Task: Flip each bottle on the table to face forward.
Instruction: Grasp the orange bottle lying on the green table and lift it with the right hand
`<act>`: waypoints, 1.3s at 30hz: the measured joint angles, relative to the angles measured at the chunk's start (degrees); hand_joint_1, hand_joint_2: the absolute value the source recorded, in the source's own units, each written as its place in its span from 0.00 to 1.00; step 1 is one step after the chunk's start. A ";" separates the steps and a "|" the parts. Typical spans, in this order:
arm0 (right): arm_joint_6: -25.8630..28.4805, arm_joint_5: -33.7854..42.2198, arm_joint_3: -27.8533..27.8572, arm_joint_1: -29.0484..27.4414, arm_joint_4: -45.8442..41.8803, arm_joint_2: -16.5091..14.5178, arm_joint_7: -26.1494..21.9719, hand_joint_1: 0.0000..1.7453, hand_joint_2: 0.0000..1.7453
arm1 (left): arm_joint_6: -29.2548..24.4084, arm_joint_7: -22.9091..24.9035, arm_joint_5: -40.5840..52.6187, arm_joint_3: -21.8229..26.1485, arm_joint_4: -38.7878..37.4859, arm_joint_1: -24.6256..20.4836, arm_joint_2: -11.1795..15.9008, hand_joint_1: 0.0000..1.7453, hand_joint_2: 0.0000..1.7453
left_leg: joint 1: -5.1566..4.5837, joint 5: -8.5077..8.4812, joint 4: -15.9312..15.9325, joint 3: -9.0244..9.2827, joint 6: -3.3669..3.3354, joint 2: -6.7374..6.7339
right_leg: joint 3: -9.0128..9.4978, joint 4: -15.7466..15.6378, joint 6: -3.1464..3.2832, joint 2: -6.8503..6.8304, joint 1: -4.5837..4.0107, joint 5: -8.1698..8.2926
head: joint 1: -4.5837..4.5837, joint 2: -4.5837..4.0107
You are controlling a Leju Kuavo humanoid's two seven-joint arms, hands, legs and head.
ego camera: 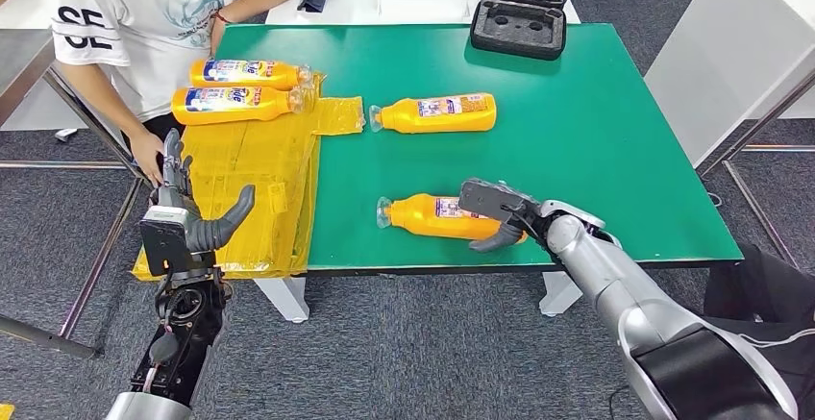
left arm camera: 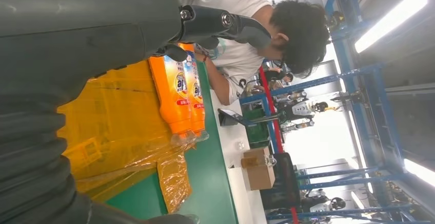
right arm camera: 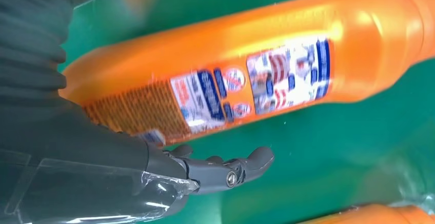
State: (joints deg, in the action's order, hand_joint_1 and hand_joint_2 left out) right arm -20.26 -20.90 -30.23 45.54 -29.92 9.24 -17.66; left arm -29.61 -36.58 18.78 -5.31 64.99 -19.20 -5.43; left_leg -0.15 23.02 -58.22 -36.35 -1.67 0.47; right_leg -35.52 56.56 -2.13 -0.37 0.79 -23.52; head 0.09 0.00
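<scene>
1. Four bottles lay on the table [ego camera: 615, 84] in the head view: two front-label-up on the yellow sheet [ego camera: 259, 180], a far bottle [ego camera: 434, 113] mid-table showing its back label, and a near bottle [ego camera: 432, 215] by the front edge. The right hand [ego camera: 500, 216] sat at that near bottle's base end, fingers curled down around its near side; the grip had not closed. The left hand [ego camera: 192, 210] hovered off the table's left edge, fingers spread, holding nothing. A person [ego camera: 154, 16] stood at the far-left corner.

2. Left wrist view: that hand's [left arm camera: 102, 39] fingers were parted and empty, with the two finished bottles [left arm camera: 182, 93] side by side on the sheet [left arm camera: 113, 131] beyond.

3. Right wrist view: the near bottle [right arm camera: 246, 75] lay on green, small-print back label up, the right hand's [right arm camera: 169, 157] thumb apart from it. My read was that this bottle's flip was in hand; next it needed a firm wrap and a half-roll along its length.
</scene>
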 joint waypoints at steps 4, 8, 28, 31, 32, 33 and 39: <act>-0.04 0.53 0.38 0.37 -0.02 0.26 -0.25 0.00 1.00 | -0.14 0.06 0.02 0.00 -0.01 0.34 0.15 0.00 1.00 | 0.00 0.00 0.00 0.00 0.00 -0.01 | 0.00 0.00 0.00 0.00 0.00 0.00 | 0.01 0.00; -0.33 0.46 0.47 0.74 -0.02 0.40 0.59 0.00 1.00 | 0.03 0.25 0.04 0.01 -0.01 0.53 0.33 0.00 1.00 | 0.01 0.00 0.00 0.00 0.00 0.00 | 0.00 0.00 0.00 0.00 -0.01 0.00 | 0.01 0.00; -3.78 -4.18 -1.09 3.97 1.64 0.60 5.01 0.00 1.00 | -0.07 0.66 -0.01 0.02 -0.01 0.94 0.43 0.00 1.00 | 0.00 0.00 0.00 0.00 0.00 -0.01 | -0.01 0.00 0.00 0.00 -0.01 0.00 | 0.01 0.00; -3.90 -4.57 -1.61 4.59 2.37 0.60 5.41 0.00 1.00 | -0.05 0.67 -0.06 0.01 -0.01 0.94 0.43 0.00 1.00 | 0.01 0.00 0.00 0.00 0.00 0.00 | 0.00 0.00 0.00 0.00 -0.01 0.00 | 0.01 0.00; -3.90 -4.62 -1.72 4.66 2.54 0.60 5.42 0.00 1.00 | -0.05 0.67 -0.08 0.01 -0.01 0.94 0.43 0.00 1.00 | 0.00 0.00 0.00 0.00 0.00 0.00 | 0.00 0.00 0.00 0.00 -0.01 0.00 | 0.00 0.00; -3.90 -4.64 -1.83 4.72 2.69 0.60 5.42 0.00 1.00 | -0.05 0.67 -0.09 0.01 -0.01 0.94 0.43 0.00 1.00 | 0.00 0.00 0.00 0.00 0.00 0.00 | 0.00 0.00 0.00 0.00 0.00 0.00 | 0.00 0.00; -3.91 -4.65 -2.44 4.93 3.32 0.60 5.44 0.00 1.00 | 0.02 0.67 -0.09 0.00 -0.01 0.94 0.43 0.00 1.00 | 0.00 0.00 0.00 0.00 0.00 0.00 | -0.01 0.00 0.00 0.00 0.00 0.00 | 0.00 0.00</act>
State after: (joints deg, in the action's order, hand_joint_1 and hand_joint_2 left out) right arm -24.16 -25.55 -32.67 50.46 -26.60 9.84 -12.22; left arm -29.59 -35.91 18.69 -5.31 64.98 -18.26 -5.01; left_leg -0.15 23.02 -58.22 -36.35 -1.67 0.46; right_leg -35.53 56.57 -2.13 -0.36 0.79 -23.52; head 0.09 0.00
